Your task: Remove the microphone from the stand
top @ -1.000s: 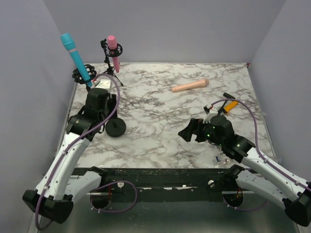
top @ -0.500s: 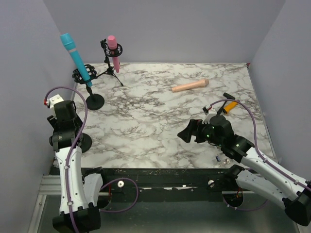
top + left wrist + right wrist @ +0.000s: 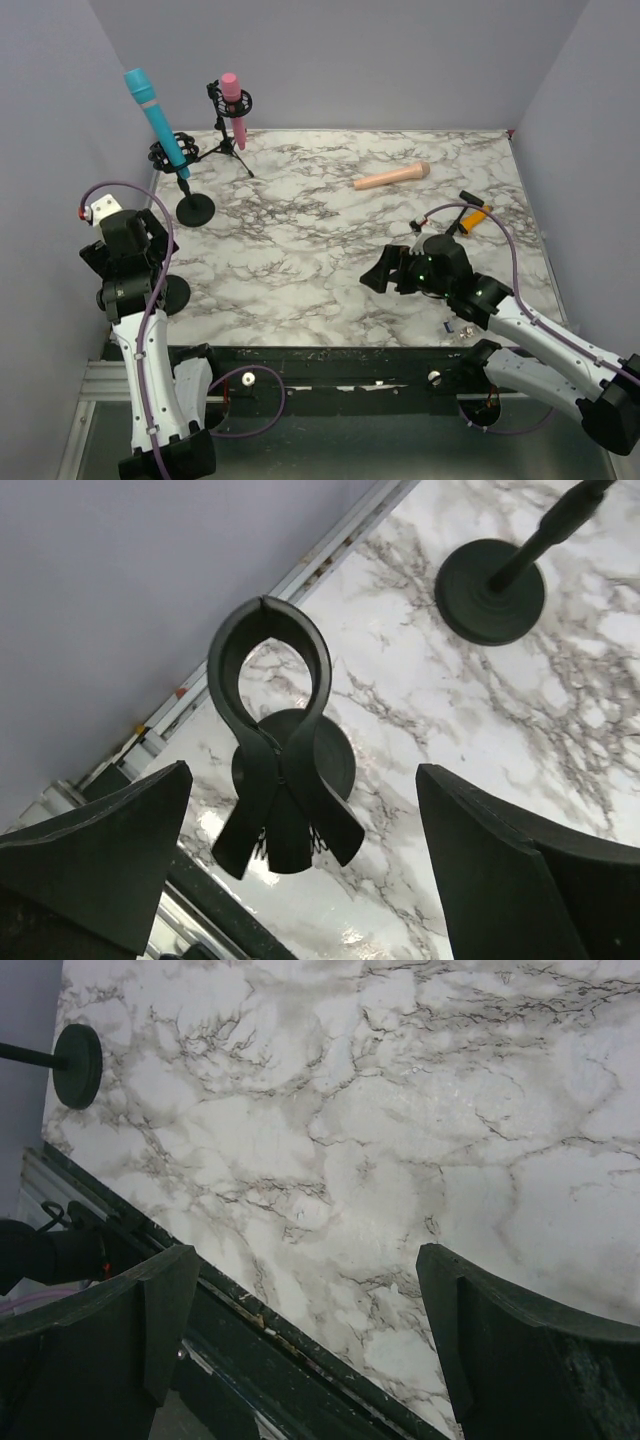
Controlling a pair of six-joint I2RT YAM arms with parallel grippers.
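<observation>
- The blue microphone sits in its stand at the far left of the desk, with its head leaning up and left.
- The left gripper is the nearer one, jaws wide and empty; the microphone lies beyond it, slightly right.
- The right gripper, jaws wide and empty, is well apart at the near right.

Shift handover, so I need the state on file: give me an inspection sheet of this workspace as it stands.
Surface: marble table.
Job's things: blue microphone and pink microphone held in stands; peach microphone and orange microphone lying loose; clip stand empty.
Clutter: small metal bits at near right edge.
Grippers: left gripper and right gripper open, holding nothing.
Cables: purple cables along both arms.
Surroundings: plain grey walls.
</observation>
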